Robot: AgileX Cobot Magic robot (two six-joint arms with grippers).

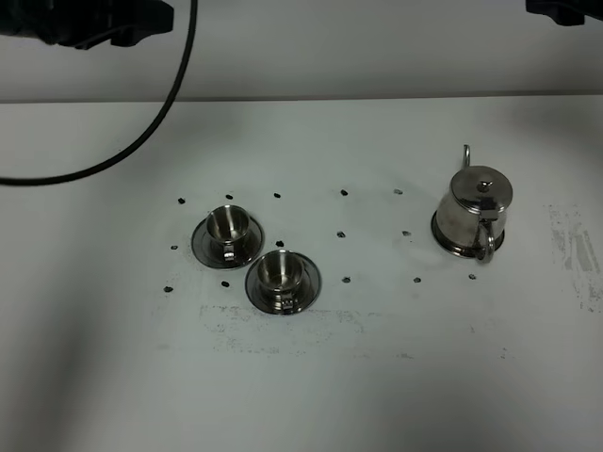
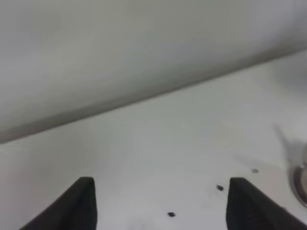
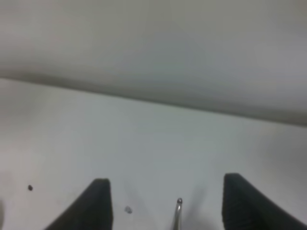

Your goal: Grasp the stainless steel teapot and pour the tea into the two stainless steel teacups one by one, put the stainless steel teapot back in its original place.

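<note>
Step in hand: approach, before the grasp. Nothing is held and nothing poured, by my judgement.

Jaws: left pair spread wide, bare desk (image 1: 377, 377) between them. Right pair also spread, empty; the thin tip of the spout (image 3: 178, 211) shows between them, well apart from both.

Position: the stainless steel teapot (image 1: 474, 215) stands upright toward the right edge of the desk, on its saucer (image 1: 440, 233). Spout points to the far edge, the loop handle (image 1: 486, 241) faces the near edge. The teacups sit left of centre, each on its own saucer, rims of the saucers nearly touching.

Next move, as I judge it: bring the right jaws down to the loop handle, line them across it, and close firmly enough that the pot will not swing when tilted.

Count:
- teapot: 1
- teacups: 2, far cup (image 1: 226, 224), near cup (image 1: 279, 270)
- saucers: 3
- small dark marks on the desk: many, no reliable count
</note>
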